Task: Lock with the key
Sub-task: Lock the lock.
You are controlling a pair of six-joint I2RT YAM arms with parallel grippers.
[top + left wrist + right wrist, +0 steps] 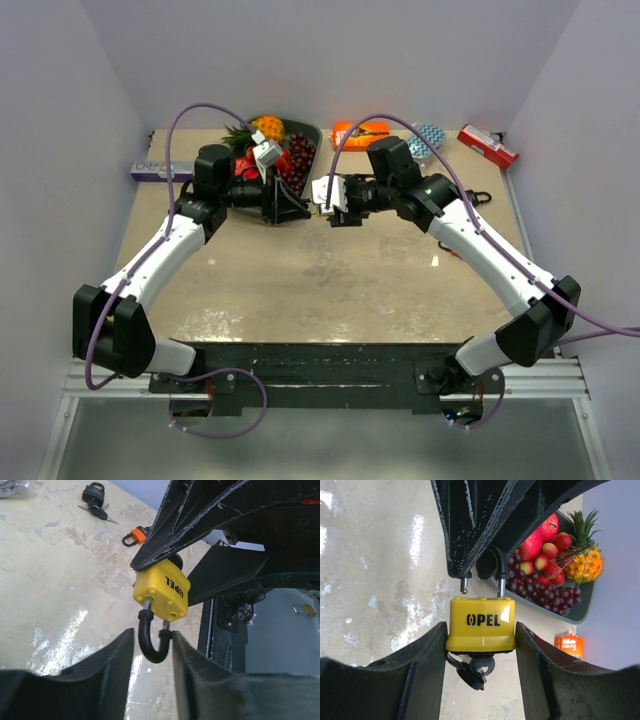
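My right gripper (481, 635) is shut on the body of a yellow padlock (481, 622) marked OPEL and holds it above the table. A black-headed key (472, 670) on a ring sits in the padlock's underside. The shackle's free end (464, 585) stands out of the body. In the left wrist view the black-sleeved shackle (152, 647) lies between the fingers of my left gripper (152, 640). One finger (182, 650) touches it and a narrow gap remains at the other. Both grippers meet at the table's far middle (318, 203).
A grey tray (312, 133) of fruit stands just behind the grippers. An orange box (360, 135), a blister pack (428, 137) and a red box (488, 146) line the back edge. A black padlock with keys (94, 492) and an orange one (136, 536) lie on the table.
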